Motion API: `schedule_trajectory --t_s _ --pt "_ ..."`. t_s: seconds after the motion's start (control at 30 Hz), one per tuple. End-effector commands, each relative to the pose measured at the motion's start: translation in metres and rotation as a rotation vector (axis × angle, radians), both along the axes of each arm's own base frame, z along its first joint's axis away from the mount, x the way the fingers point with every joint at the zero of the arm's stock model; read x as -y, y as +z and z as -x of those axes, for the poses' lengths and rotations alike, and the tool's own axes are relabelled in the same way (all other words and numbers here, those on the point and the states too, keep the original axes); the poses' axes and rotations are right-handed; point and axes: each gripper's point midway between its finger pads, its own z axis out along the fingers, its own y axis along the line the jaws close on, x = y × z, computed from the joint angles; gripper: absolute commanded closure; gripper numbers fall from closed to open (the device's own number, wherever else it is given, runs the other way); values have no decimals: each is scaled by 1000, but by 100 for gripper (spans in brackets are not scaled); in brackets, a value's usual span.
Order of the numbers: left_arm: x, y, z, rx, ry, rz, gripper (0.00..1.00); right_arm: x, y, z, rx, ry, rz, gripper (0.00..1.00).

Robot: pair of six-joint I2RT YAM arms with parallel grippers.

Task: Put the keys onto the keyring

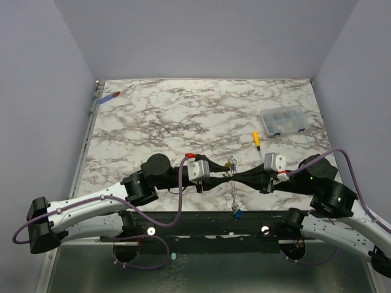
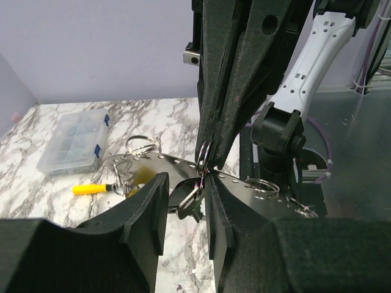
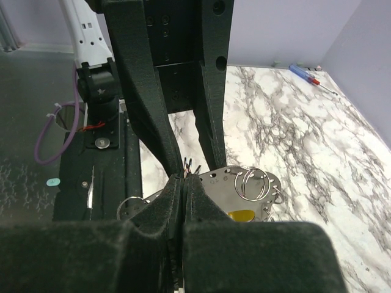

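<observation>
The keyring (image 1: 233, 192) hangs edge-on between my two grippers above the table's near edge. Close up it is a silver perforated band (image 2: 173, 163) carrying small split rings (image 3: 253, 183). A blue-capped key (image 1: 237, 214) dangles at its low end. A yellow cap (image 3: 242, 215) shows behind the band. My right gripper (image 3: 184, 178) is shut on a thin ring of the keyring, also seen from the top (image 1: 238, 178). My left gripper (image 2: 183, 207) is open, its fingers (image 3: 146, 110) straddling that spot, with a dark key (image 2: 190, 204) hanging between them.
A clear compartment box (image 1: 281, 121) stands at the right, with a yellow-handled screwdriver (image 1: 257, 139) near it. A red-and-blue screwdriver (image 1: 111, 96) lies at the far left corner. The black mounting rail (image 1: 201, 221) runs just below the hanging keyring.
</observation>
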Motion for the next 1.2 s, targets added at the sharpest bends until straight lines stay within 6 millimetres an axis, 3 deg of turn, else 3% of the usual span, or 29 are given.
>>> schedule_trajectory --t_s 0.0,0.23,0.53,1.17 --pt "3 21 10 18 -54 64 65 -3 17 -2 26 -2 -51 100" --pt "6 18 9 9 -52 62 65 -3 16 -5 22 -20 -46 99" --pt "0 21 8 3 -33 76 53 0 19 -8 22 -42 -54 100" --pt "3 21 10 -13 -51 72 64 -1 17 -8 18 -41 -49 99"
